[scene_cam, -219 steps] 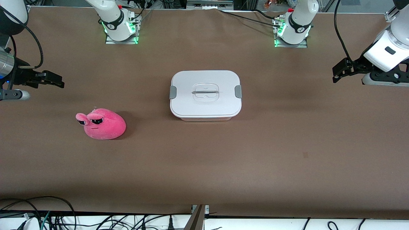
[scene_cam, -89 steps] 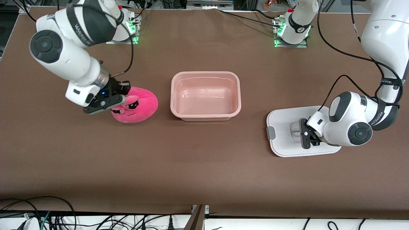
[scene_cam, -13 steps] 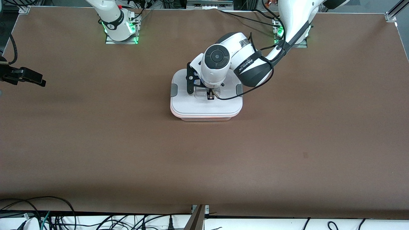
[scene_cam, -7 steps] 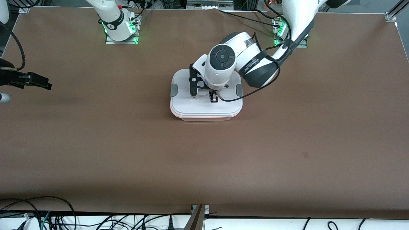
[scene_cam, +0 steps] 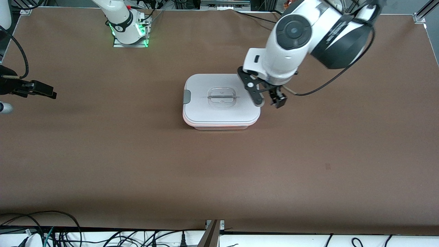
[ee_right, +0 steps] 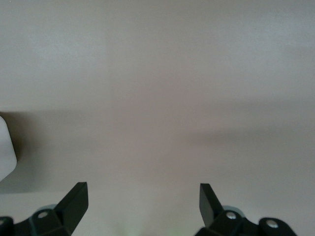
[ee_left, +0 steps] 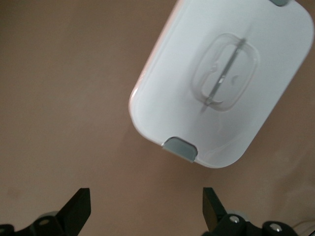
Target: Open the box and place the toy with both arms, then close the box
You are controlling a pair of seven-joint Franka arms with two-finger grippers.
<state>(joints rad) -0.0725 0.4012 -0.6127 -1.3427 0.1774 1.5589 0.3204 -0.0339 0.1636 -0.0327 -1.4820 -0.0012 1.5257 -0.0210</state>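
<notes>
The box (scene_cam: pixel 221 103) stands in the middle of the table with its white lid (scene_cam: pixel 205 109) on, a grey clip (scene_cam: pixel 187 96) at the end toward the right arm and a clear handle (scene_cam: pixel 222 97) on top. The toy is hidden. My left gripper (scene_cam: pixel 268 99) hangs open and empty just past the box's end toward the left arm. The left wrist view shows that lid (ee_left: pixel 246 123), a grey clip (ee_left: pixel 180 148) and the left gripper (ee_left: pixel 146 211) open over bare table. My right gripper (scene_cam: pixel 43 91) waits open at the right arm's end of the table; the right gripper (ee_right: pixel 142 206) holds nothing.
The brown table (scene_cam: pixel 219 164) stretches wide around the box. The right arm's base (scene_cam: pixel 129 32) with green lights stands at the table's back edge. Cables (scene_cam: pixel 51 233) lie along the edge nearest the front camera.
The left gripper has stayed open and swung lower and off the box toward the left arm's end. The lid stays on the box. The right arm hardly moved.
</notes>
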